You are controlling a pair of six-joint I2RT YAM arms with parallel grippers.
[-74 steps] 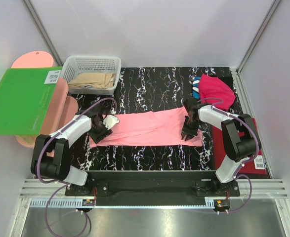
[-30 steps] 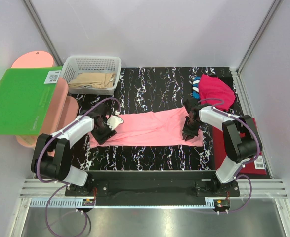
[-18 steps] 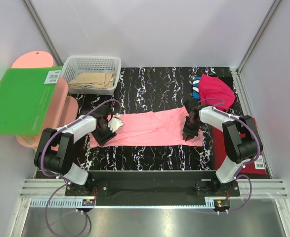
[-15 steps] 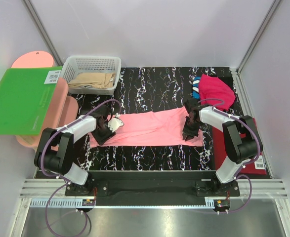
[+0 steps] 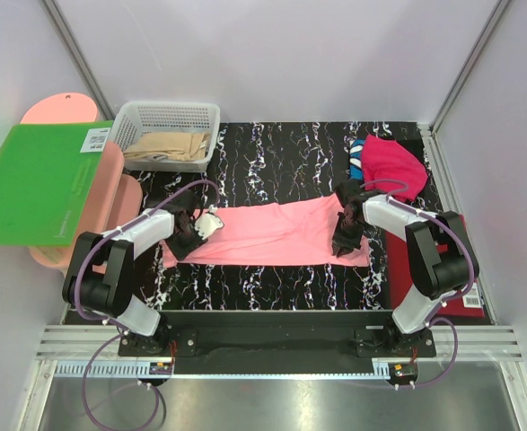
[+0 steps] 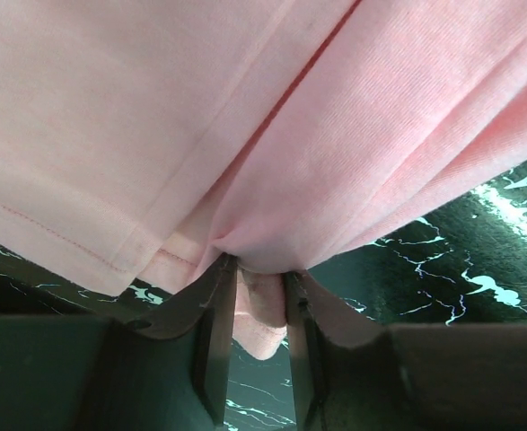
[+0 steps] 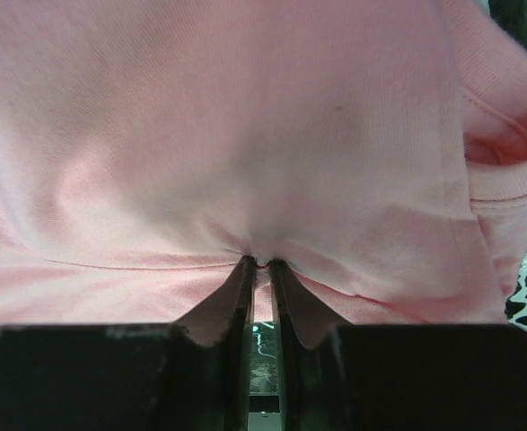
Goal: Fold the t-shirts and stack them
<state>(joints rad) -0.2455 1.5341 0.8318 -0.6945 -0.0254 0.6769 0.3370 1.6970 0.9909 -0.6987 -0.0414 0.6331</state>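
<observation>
A: Black marble desk (image 5: 272, 153), and the salmon-pink t-shirt (image 5: 272, 235) lies as a long band across mid-frame. The magenta t-shirt (image 5: 393, 166) is heaped upper right

B: Folding step, I'd say. The left jaws are narrowed on a bunch of its left hem, the right jaws pinched tight on its right edge. Next calls for closing the left jaws tighter

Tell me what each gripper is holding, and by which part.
Both hold the salmon-pink t-shirt: the left gripper pinches a bunched edge at its left end, the right gripper a fold at its right end.
</observation>
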